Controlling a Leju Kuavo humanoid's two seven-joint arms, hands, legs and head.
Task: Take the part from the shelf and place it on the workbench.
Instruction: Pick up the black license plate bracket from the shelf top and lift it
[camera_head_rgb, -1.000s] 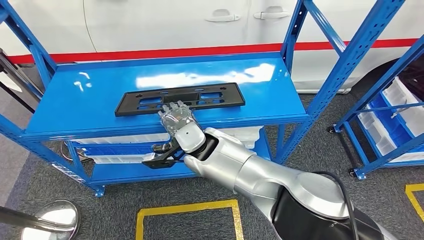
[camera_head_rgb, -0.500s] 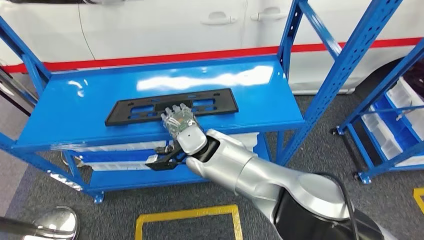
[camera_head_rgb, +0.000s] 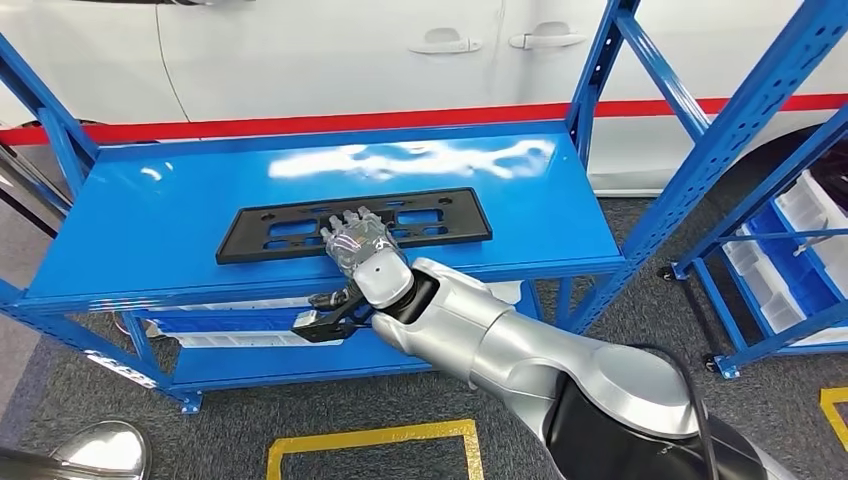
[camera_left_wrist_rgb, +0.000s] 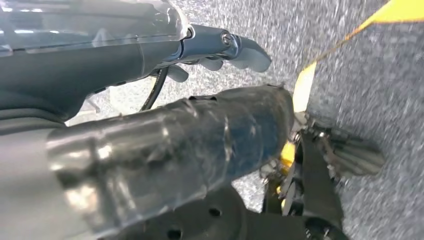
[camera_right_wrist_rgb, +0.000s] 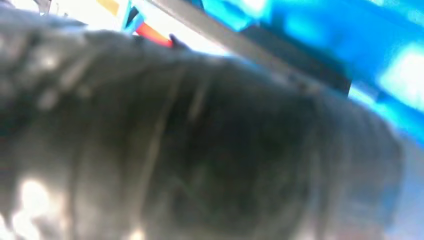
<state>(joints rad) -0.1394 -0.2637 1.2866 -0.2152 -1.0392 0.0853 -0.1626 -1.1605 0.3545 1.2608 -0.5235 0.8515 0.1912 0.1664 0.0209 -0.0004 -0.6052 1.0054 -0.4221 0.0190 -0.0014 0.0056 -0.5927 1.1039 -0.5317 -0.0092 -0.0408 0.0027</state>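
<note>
In the head view a long black part with several cut-outs lies flat on the top board of the blue shelf, close to its front edge. My right hand reaches in from below and lies over the near edge of the part at its middle, fingers stretched out and spread on top of it; the thumb is hidden. The part stays flat on the board. The right wrist view is a dark blur of the right hand with blue shelf behind it. My left hand hangs over grey carpet, its thumb standing off and nothing in it.
A white car with a red stripe stands right behind the shelf. White bins sit on the lower board. Another blue rack with white bins stands at the right. Yellow floor tape and a shiny round base lie near my feet.
The view has shifted a little. My right hand has slid farther forward over the part's near edge; the part has stayed in place on the shelf.
</note>
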